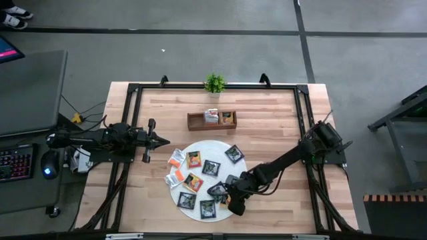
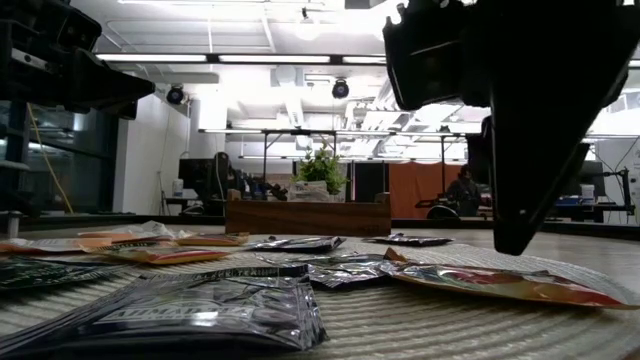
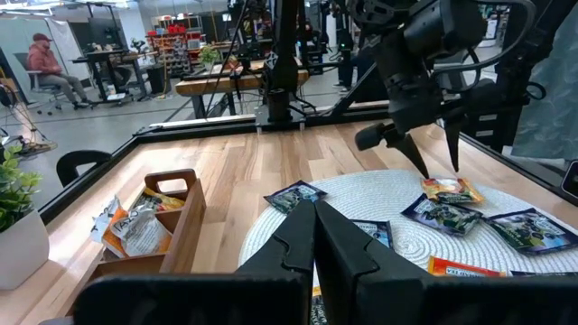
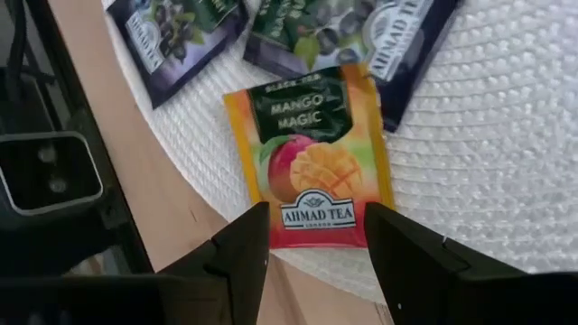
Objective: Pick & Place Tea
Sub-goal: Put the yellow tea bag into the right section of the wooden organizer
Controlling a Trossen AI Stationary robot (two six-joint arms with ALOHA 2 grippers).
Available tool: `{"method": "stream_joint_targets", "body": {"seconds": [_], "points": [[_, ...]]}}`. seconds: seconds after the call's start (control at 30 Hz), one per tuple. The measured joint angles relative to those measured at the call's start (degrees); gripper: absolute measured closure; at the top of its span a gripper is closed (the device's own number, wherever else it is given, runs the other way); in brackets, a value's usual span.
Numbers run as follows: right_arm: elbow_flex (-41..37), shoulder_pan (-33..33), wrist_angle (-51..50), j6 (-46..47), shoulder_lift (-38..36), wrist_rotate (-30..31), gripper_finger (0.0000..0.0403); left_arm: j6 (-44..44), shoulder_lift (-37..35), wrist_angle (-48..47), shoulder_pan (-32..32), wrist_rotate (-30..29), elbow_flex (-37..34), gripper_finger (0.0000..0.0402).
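Note:
Several small tea sachets, black, orange and white, lie flat on the round white woven mat [image 1: 220, 151]. My right gripper [image 4: 316, 242] is open and points down over the mat's near right part [image 1: 231, 198]. Its two fingers stand on either side of the near end of an orange mango sachet [image 4: 312, 167], close above it. This sachet also shows in the left wrist view [image 3: 450, 190] and the low view [image 2: 500, 285]. My left gripper [image 1: 160, 141] is shut and empty, level above the table left of the mat.
A brown wooden three-compartment tray [image 1: 195, 121] stands beyond the mat with sachets in its middle and right compartments. A small potted plant [image 1: 214, 83] stands at the far edge. Black sachets [image 4: 361, 36] lie just beyond the mango sachet. A black frame rail [image 4: 54, 181] runs alongside the table.

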Motion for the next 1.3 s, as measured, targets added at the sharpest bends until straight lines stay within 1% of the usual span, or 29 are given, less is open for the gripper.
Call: {"method": "stream_joint_targets", "body": {"seconds": [0.2,0.33,0.6,0.7,0.83,0.93,1.1,1.3], "points": [[0.04,0.68,0.27,-6.29,0.32,4.04,0.0226,0.01,0.00,-0.01,0.01,0.00,0.00,0.0401],[0.16,1.06,-0.08,-9.27,0.44,5.04,0.0226,0.00,0.00,0.00,0.00,0.00,0.00,0.0401],[7.10,2.07,-9.18,-13.48,1.23,8.69,0.0226,0.00,0.00,0.00,0.01,0.00,0.00,0.0401],[8.86,2.05,-9.78,-13.64,2.95,8.32,0.0226,0.00,0.00,-0.02,0.01,0.00,0.00,0.0401],[9.87,2.07,-9.45,-13.64,5.92,6.30,0.0226,0.00,0.00,0.00,0.02,0.02,0.00,0.0401],[10.60,2.09,-9.23,-13.60,7.15,6.15,0.0226,0.00,0.00,-0.01,0.01,0.02,0.00,0.0401],[10.70,2.07,-7.22,-12.36,8.83,6.11,0.0226,0.01,0.00,-0.01,0.01,0.04,0.00,0.0401],[10.84,2.03,-3.86,-12.29,11.66,4.12,0.0226,0.02,0.00,0.00,0.02,0.02,0.00,0.0401]]}}
